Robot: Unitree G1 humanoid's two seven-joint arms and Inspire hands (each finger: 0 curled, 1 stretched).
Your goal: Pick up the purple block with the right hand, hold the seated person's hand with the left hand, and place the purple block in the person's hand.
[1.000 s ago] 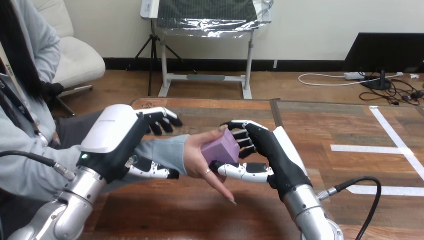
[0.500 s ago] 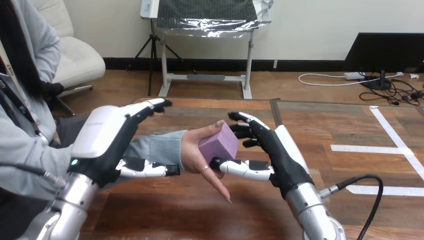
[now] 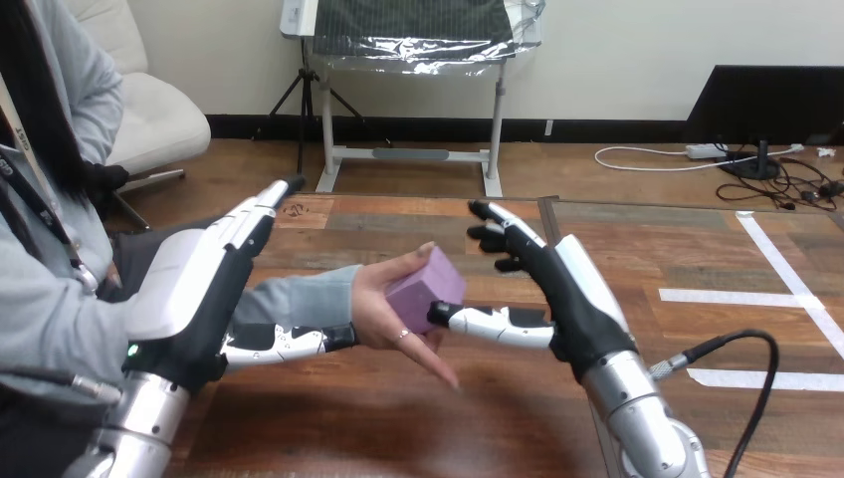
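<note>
While left hand (image 3: 199, 289) and right hand (image 3: 572, 294) stand open-fingered, the person's hand (image 3: 381, 311) cups a lilac block (image 3: 424, 286).

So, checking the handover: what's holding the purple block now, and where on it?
The person's hand cradles the purple block, palm against its left side, a fingertip at its top. The right hand is open, thumb tip at the block's lower corner.

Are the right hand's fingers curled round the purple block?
No, the right hand has straight fingers; the purple block lies in the person's hand.
</note>
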